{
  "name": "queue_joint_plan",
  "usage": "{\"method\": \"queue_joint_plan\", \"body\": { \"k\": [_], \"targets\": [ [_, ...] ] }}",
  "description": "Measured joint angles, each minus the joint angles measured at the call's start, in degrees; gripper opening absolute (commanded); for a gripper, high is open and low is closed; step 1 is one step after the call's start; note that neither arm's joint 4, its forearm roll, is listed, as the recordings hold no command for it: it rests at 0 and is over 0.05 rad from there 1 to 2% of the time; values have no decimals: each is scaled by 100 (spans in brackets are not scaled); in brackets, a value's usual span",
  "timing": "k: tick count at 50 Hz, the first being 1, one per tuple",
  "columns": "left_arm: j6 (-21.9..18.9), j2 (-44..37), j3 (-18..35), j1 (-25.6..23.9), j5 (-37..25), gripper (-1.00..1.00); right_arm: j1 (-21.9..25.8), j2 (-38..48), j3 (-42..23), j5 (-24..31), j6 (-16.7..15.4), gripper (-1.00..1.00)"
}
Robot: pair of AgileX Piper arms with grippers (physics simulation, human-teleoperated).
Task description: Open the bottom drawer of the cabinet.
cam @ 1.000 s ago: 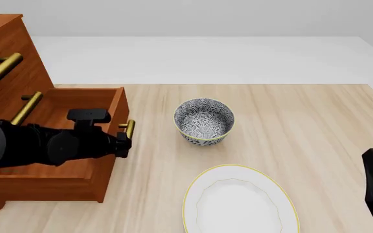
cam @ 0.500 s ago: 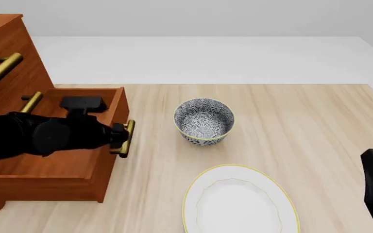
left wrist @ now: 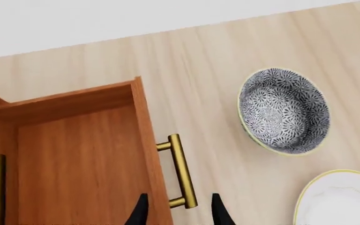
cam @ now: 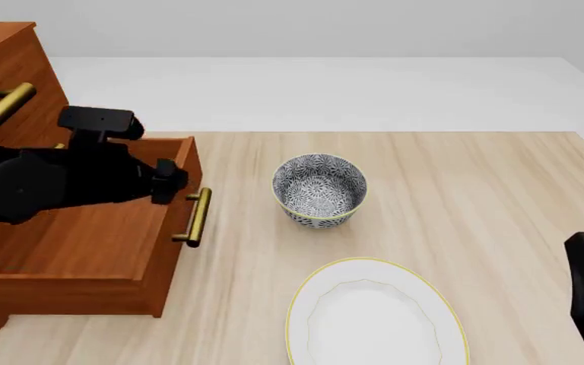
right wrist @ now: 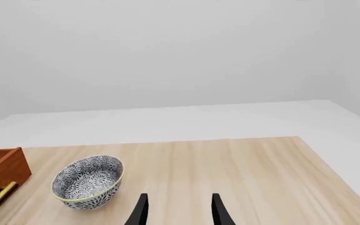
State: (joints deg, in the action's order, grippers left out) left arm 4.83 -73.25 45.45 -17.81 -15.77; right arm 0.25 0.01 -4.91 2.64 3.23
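A pale wooden table fills most of the scene, with the cabinet standing at its far left edge. The bottom drawer is pulled well out toward the right, its open box showing bare wood inside and its brass handle running near to far along its right face. Above it, the brass handles of the two upper drawers poke out on the cabinet front.

The left arm reaches in from the left over the open drawer, and the left gripper hangs just above the handle's near end; its two dark fingers stand apart, one on either side of the bar, gripping nothing. The handle sits clear below them.

Right of the drawer, near the table's middle, stands a patterned bowl with a yellow rim, and nearer than that lies a white plate, also rimmed in yellow. The two are close but apart.

At the near right edge, the right gripper hovers over bare table with its fingers parted, holding nothing.
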Motion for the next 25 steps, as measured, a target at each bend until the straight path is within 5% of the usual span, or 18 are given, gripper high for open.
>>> {"method": "queue_joint_plan", "body": {
  "k": [25],
  "targets": [
    [-290,1702,-12,-56,-441,100,173,0,-387,262,-96,100]
  ]
}}
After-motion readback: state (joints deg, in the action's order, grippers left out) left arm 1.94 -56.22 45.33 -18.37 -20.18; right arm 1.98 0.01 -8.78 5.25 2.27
